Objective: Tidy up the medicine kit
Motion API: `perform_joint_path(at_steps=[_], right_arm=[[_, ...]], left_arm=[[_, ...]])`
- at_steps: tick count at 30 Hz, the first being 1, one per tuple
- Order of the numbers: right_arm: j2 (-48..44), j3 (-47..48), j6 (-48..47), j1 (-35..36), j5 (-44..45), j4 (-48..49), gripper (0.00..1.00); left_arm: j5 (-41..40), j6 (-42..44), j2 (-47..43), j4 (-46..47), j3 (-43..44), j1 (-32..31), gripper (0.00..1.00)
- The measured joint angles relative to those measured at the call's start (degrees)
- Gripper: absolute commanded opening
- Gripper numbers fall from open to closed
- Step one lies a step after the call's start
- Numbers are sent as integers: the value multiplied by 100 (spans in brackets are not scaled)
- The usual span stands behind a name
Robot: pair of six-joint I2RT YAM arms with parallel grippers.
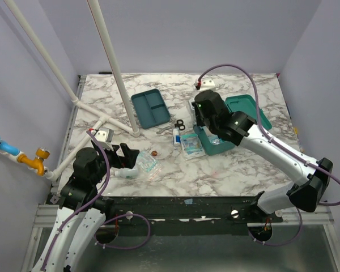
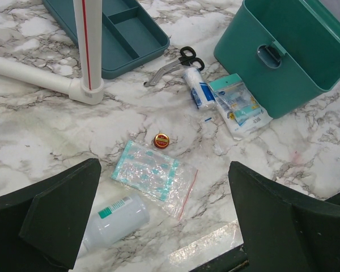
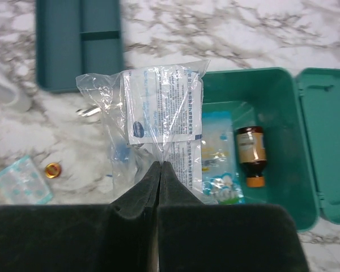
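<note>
The right gripper (image 3: 160,165), its 2 jaws pressed together, pinches a crinkly clear bag (image 3: 158,107) with a flat white packet inside, probably to drop it into the medicine kit (image 3: 272,90). This smooth teal box stands open, right of the table's middle, and holds 1 brown bottle (image 3: 250,148). The left gripper (image 2: 167,192) is spread wide above a soft zip pouch (image 2: 153,175).

medicine kit (image 2: 294,68) | teal-green deep box | lid hinged open | upright, right of centre
</note>
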Motion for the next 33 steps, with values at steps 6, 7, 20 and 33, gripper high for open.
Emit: perform_joint_path(at_steps=[6,7,20,33], right_arm=[[-52,-35,-374,-863,-70,-13,1],[-63,-70,-417,-960,-109,2,1],[-4,-1333,-743,-2031,-966,278,1],[645,-2151,-813,-2059,-1497,855,1]], left_arm=[[0,0,0,0,0,0,99],[0,0,0,0,0,0,98],[2,0,-22,0,0,0,99],[2,0,-33,0,0,0,98]])
